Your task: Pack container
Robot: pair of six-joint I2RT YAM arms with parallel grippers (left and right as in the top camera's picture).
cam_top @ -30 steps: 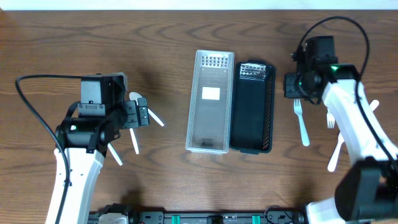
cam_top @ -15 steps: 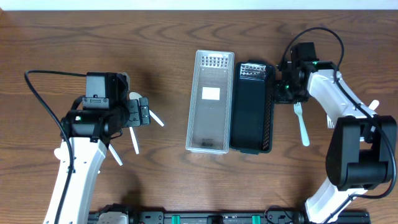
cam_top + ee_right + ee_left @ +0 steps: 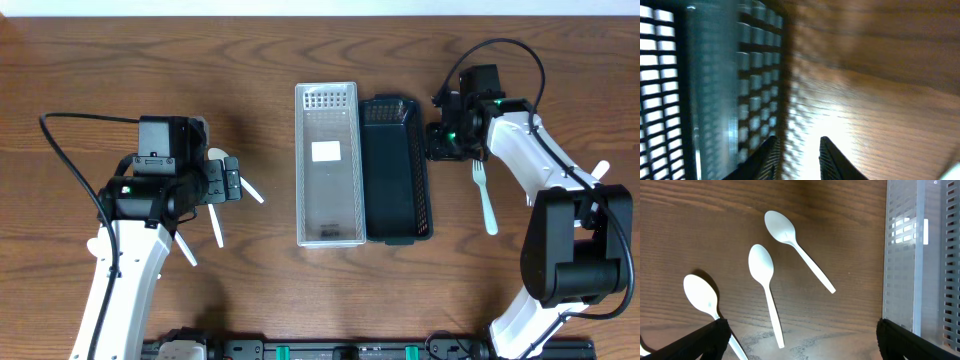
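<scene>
My right fingers (image 3: 829, 155), narrow at the rim of the black basket (image 3: 424, 180) (gripping or not, I cannot tell), have pushed it and the clear tray (image 3: 301, 170) toward my wide left fingers (image 3: 710, 335) over the spoons (image 3: 761, 265), shortening the carry.

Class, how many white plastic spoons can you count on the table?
4, all left of the clear tray: an upper spoon, a middle spoon, a lower-left spoon and another at the far lower left. The left arm may hide others.
</scene>
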